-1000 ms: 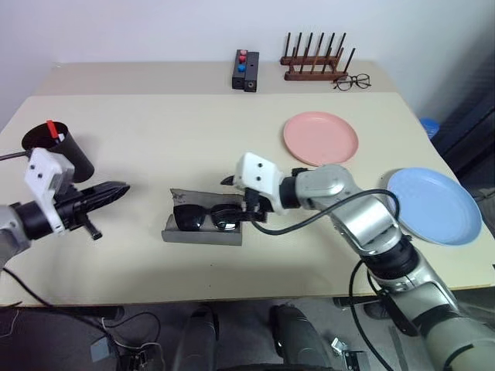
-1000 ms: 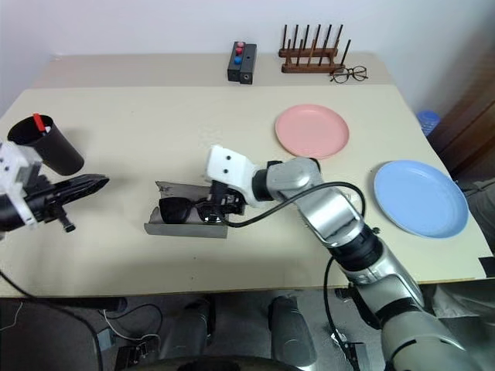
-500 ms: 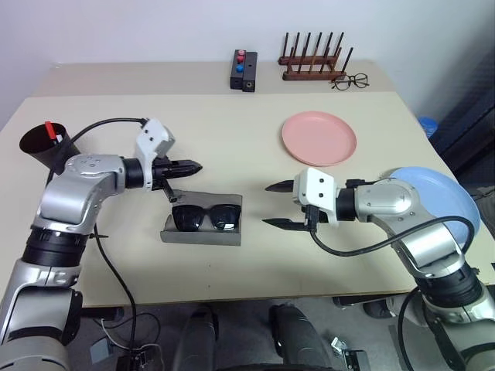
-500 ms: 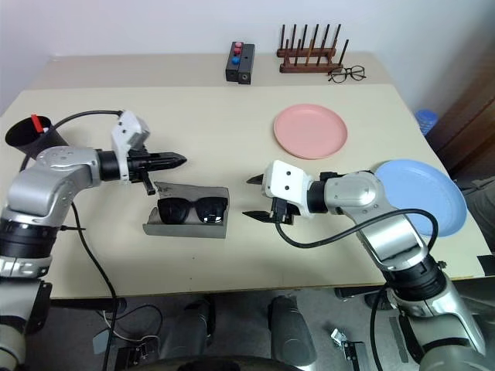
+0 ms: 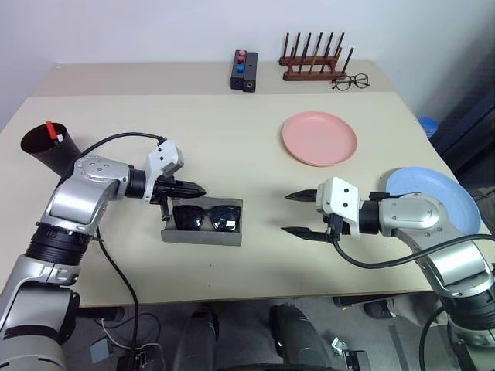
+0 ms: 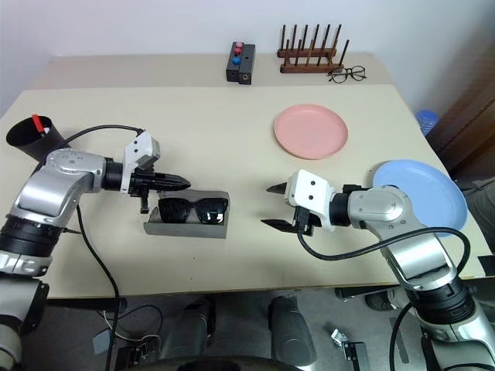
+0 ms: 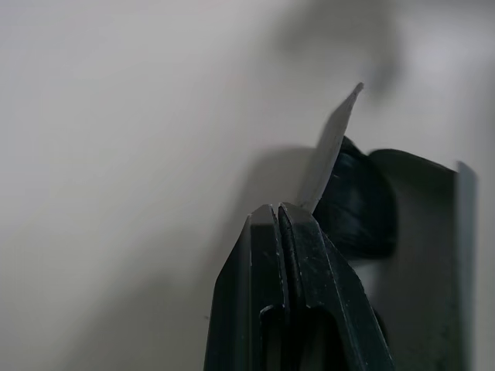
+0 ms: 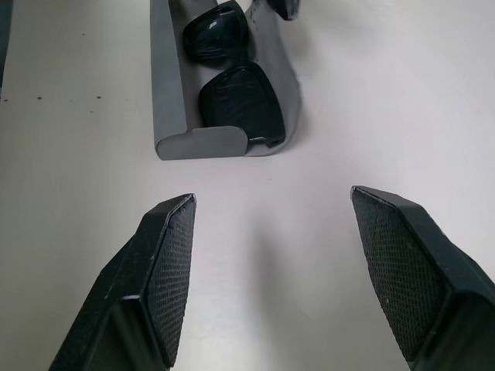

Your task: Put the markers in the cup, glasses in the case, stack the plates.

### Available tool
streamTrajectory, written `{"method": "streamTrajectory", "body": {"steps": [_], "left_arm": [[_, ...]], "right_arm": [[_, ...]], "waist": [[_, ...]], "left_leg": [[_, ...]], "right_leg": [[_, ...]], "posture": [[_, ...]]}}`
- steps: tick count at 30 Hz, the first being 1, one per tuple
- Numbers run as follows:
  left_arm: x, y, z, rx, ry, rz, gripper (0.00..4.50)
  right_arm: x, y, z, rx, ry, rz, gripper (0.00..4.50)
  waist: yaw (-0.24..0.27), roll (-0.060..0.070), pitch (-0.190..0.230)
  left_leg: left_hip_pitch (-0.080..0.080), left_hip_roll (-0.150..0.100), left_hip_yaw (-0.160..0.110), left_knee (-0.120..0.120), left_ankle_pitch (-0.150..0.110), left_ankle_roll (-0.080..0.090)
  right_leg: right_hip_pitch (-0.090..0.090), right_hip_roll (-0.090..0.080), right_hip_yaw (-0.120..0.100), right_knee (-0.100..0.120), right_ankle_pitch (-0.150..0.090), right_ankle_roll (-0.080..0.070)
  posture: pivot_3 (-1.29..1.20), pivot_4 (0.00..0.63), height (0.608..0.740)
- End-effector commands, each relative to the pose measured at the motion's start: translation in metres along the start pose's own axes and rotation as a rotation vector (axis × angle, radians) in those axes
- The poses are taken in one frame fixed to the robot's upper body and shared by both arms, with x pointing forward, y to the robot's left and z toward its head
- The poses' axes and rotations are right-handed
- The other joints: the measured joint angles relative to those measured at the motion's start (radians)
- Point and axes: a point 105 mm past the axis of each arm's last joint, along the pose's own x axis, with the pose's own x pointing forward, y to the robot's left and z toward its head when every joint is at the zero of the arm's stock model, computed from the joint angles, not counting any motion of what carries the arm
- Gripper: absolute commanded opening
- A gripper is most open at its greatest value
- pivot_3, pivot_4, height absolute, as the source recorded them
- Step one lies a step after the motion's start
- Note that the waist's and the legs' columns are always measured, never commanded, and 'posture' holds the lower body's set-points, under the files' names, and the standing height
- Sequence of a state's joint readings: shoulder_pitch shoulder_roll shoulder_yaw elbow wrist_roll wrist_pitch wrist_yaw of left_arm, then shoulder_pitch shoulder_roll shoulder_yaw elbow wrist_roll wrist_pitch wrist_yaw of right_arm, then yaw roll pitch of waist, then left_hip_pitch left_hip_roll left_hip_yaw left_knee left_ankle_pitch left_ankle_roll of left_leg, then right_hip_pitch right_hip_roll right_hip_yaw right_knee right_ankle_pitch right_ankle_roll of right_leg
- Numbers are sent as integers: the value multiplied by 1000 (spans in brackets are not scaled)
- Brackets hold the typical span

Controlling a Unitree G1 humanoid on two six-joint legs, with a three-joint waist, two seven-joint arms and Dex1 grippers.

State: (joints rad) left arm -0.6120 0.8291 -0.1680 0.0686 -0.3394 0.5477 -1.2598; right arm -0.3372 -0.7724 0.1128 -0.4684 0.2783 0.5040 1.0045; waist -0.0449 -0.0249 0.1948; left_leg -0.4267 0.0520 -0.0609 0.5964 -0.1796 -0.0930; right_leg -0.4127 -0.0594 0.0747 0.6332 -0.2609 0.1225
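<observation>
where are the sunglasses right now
The sunglasses lie in the open grey case near the table's front middle, between the shut left gripper and the open right gripper.

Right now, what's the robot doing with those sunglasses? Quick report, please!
Left gripper shut, tips at the case's raised lid. Right gripper open, empty, beside the case. Sunglasses lie inside; lid not closed. Nothing in the way.

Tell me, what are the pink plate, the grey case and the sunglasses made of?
The pink plate looks like smooth matte plastic, since its colour is even with hardly any shine. The grey case seems covered in soft felt, dull and slightly fuzzy. The sunglasses look like glossy black plastic with dark, shiny lenses. These are guesses from looks alone.
</observation>
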Motion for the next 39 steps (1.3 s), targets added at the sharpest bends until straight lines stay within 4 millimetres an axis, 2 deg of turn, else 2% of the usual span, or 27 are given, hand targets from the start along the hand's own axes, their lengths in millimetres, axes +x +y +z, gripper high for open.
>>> {"method": "streamTrajectory", "body": {"steps": [1, 7, 10, 13, 15, 19, 23, 30, 33, 36, 37, 38, 39], "left_arm": [[-5, -17, -4, 18, 28, -56, 23], [-12, -39, -15, 11, 61, -92, 23], [-14, -47, -24, 16, 87, -94, 23], [-15, -47, -29, 37, 90, -55, 23], [-15, -39, -22, 53, 27, 3, 23], [-18, -28, 5, 45, -162, 103, 23], [-22, -34, 16, 40, -240, 134, 23], [-23, -55, 21, 16, -280, 133, 23], [-21, -62, 19, 9, -277, 137, 0], [-18, -66, 19, -1, -288, 141, 0], [-17, -67, 20, -7, -298, 140, 0], [-15, -68, 23, -14, -314, 136, 0], [-13, -69, 24, -20, -326, 133, 0]], "right_arm": [[-3, -8, 10, -57, -22, -22, 3268], [0, -20, -1, -66, 22, -48, 3268], [2, -32, -8, -50, 54, -96, 3268], [3, -49, -17, -53, 109, -176, 3268], [3, -65, -27, -81, 173, -253, 3268], [3, -96, -53, -163, 327, -411, 3268], [2, -117, -70, -249, 417, -514, 3268], [2, -142, -92, -311, 503, -630, 3268], [4, -146, -94, -321, 502, -630, 2406], [7, -146, -92, -339, 492, -625, 977], [7, -146, -92, -344, 490, -623, 357], [7, -146, -92, -348, 487, -622, 48], [6, -145, -91, -351, 486, -621, 48]], "waist": [[1, 0, 0], [1, 0, 0], [1, 0, 0], [1, 0, 0], [1, 0, 0], [2, 0, 0], [1, 0, 0], [-3, 1, 0], [0, 1, 0], [1, 1, 0], [1, 1, 0], [1, 1, 0], [0, 1, 0]], "left_leg": [[0, 0, 0, 0, 0, 0], [1, 0, 0, 1, 0, 0], [0, 0, 0, 1, 0, 0], [1, 0, 0, 1, 0, 0], [1, 0, 0, 1, 0, 0], [0, 0, 0, 2, 0, 0], [0, 0, 0, 1, 0, 0], [0, 0, 0, 0, 0, 0], [1, 0, 0, 0, 0, 0], [1, 0, 0, 0, 0, 0], [1, 0, 0, 1, 0, 0], [1, 0, 0, 1, 0, 0], [1, 0, 0, 1, 0, 0]], "right_leg": [[0, 0, 0, 0, 0, 0], [1, -1, 0, 0, 0, 0], [1, -1, 0, 0, 0, 0], [1, -1, 0, 0, 0, 0], [1, -1, 0, 0, 0, -1], [1, -1, 0, 0, 0, -1], [0, -1, 0, 0, 0, 0], [0, -1, 0, 0, 0, 0], [0, -1, 0, 0, 0, 0], [1, -1, 0, 0, 0, 0], [1, -1, 0, 0, 0, 0], [1, -1, 0, 0, 0, 0], [1, -1, 0, 0, 0, 0]], "posture": [[0, 150, 740], [0, 150, 740], [0, 150, 740], [0, 150, 740], [0, 150, 740], [0, 150, 740], [0, 150, 740], [0, 150, 740], [0, 150, 740], [0, 150, 740], [0, 150, 740], [0, 150, 740], [0, 150, 740]]}}
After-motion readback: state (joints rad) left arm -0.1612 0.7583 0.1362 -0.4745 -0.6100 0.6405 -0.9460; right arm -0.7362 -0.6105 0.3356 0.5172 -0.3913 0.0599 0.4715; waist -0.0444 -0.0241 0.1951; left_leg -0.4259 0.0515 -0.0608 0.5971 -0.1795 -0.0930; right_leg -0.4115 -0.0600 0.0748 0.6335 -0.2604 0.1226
